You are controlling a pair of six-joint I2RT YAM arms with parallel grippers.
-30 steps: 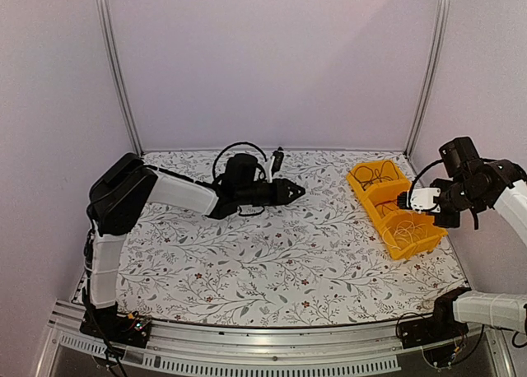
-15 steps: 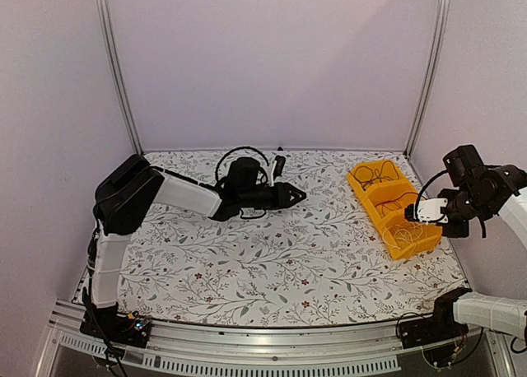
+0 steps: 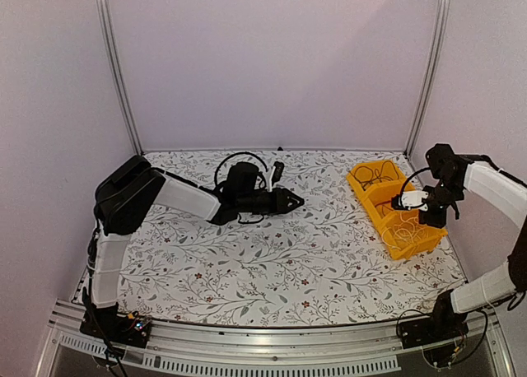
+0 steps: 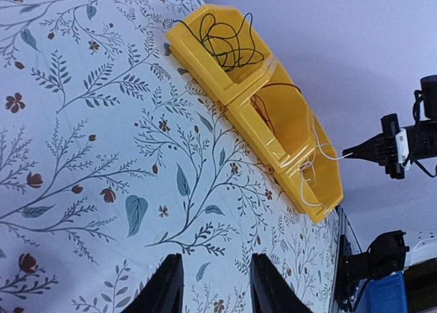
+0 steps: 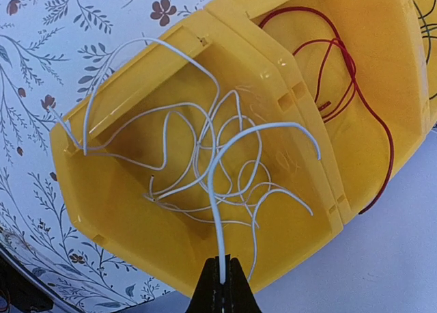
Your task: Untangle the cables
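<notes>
While the right gripper (image 5: 220, 270) is clenched on the end of a white cable (image 5: 212, 203), that cable arches up out of the bin (image 5: 89, 210). The rest of it lies in loose loops in the bin's end compartment. A red cable (image 5: 349, 53) lies in the middle compartment and a black cable (image 4: 229, 36) in the far one. The left gripper (image 4: 215, 286) is released and empty, low over the floral counter (image 3: 247, 262), well apart from the bin.
</notes>
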